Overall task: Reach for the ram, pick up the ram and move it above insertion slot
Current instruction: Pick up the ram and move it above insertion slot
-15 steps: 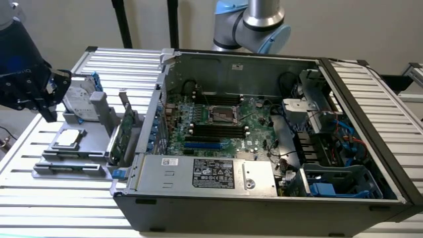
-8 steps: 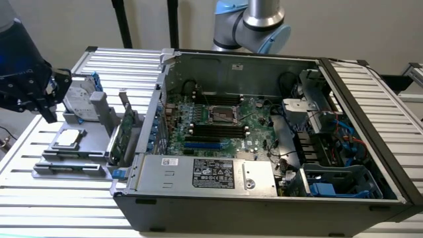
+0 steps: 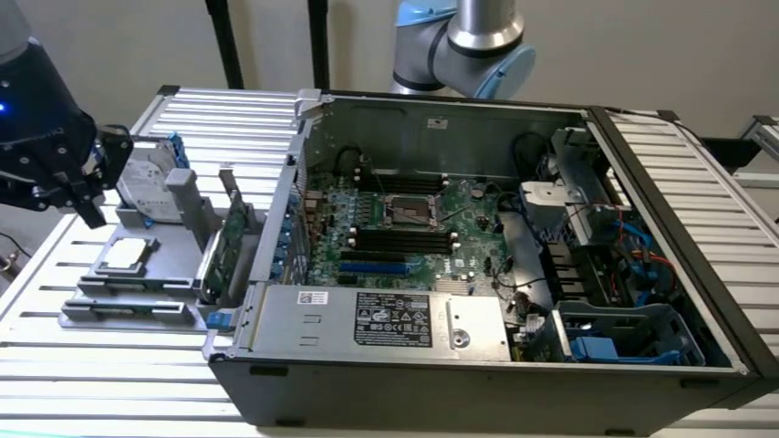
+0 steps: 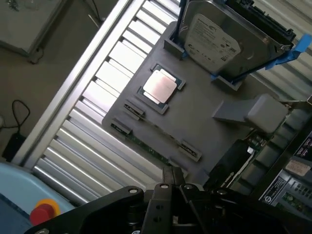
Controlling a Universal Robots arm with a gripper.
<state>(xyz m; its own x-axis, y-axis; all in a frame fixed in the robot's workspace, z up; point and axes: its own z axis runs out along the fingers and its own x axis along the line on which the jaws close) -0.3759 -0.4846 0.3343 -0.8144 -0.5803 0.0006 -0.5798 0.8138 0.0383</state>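
I'm looking at a table (image 3: 86,383) built of pale ribbed metal slats that runs under the whole workspace. An open computer case (image 3: 487,388) lies flat on it, with its dark wall toward the camera and its inside facing up. Just beside the case, on the exterior view's left, a grey plastic holder (image 3: 152,260) rests on the same slats, close to the case's side. I can see bare slats in front of the case and past the holder on the side away from the case.

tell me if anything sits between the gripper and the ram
Nothing visible does. The shut gripper hangs near the ram, which lies bare in clips on the gray holder; the processor chip and hard drive sit beyond it.
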